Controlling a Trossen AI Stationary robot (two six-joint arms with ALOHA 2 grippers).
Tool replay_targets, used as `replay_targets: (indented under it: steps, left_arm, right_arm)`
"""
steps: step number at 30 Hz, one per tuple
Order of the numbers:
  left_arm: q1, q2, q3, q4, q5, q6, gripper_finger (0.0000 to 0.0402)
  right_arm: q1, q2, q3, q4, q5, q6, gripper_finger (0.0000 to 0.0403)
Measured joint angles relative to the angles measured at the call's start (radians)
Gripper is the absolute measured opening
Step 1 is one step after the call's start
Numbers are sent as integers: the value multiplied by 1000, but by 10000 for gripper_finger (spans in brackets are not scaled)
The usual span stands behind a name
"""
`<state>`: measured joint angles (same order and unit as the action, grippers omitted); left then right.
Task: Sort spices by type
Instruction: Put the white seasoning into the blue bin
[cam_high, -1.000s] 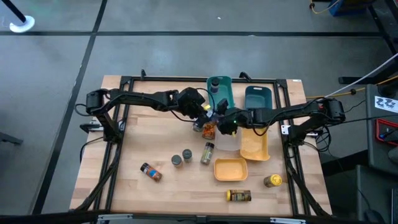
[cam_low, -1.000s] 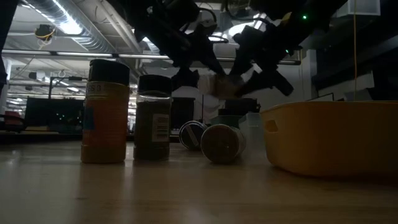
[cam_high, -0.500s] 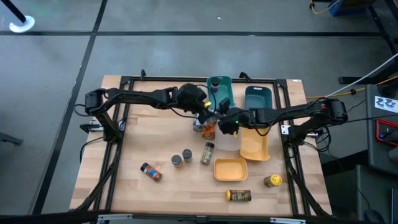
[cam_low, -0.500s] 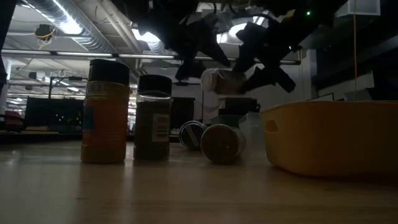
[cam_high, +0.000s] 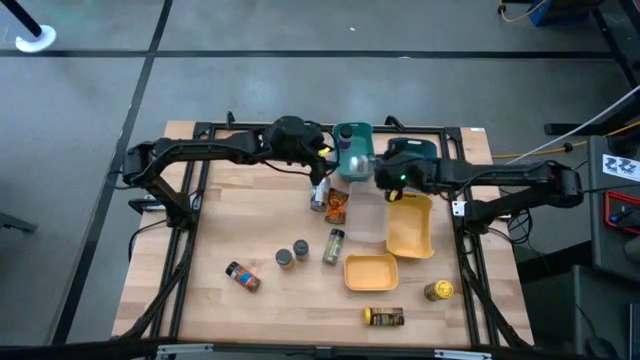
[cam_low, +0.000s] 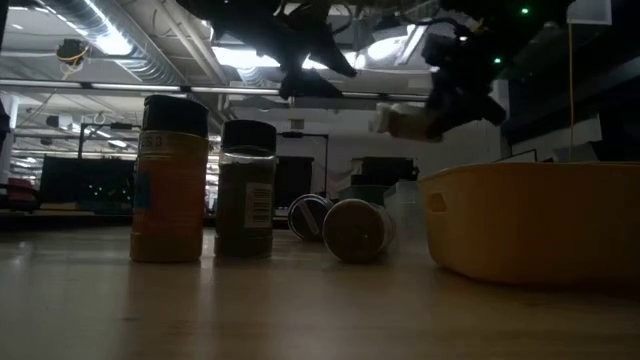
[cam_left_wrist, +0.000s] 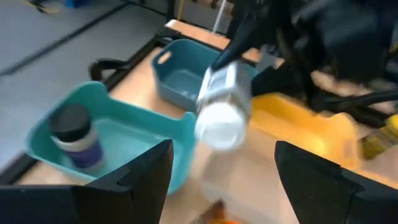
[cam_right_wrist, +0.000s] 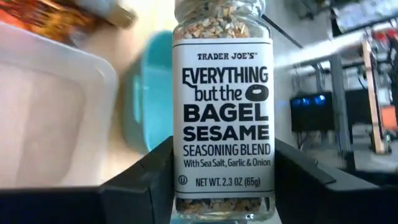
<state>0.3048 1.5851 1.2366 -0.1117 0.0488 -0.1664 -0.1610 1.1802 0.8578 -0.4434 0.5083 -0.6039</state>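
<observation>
Mid-transfer: right gripper (cam_high: 372, 172) clamped on white-labelled glass seasoning jar (cam_right_wrist: 222, 106), left gripper (cam_high: 322, 163) apart, empty; next, choose matching bin.

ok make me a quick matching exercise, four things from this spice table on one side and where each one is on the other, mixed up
Things:
1. bagel seasoning jar
2. dark-lidded jar
3. yellow-lidded jar
4. left gripper

Places:
A. lying on the table by the front right corner
B. standing inside the light teal bin
C. held in the right gripper, off the table
D. open, empty, above the table beside the teal bin

Pairs: 1-C, 2-B, 3-A, 4-D
</observation>
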Motion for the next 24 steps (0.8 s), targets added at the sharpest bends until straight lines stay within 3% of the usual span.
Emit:
replay_targets:
  steps: [4,10,17,24]
  left_arm:
    - [4,38,0,44,-117,71,265]
    - [5,144,0,287,-238,69,265]
    - [5,271,0,519,-259,67,265]
    - [5,371,58,528,-282,56,265]
  right_arm:
    - [-49,-108,-70,8,-3,50,203]
    - [-84,-250,-214,147,-58,135,203]
    - [-89,-331,-408,410,-66,218,203]
    - [-89,-332,-545,739,-112,243,209]
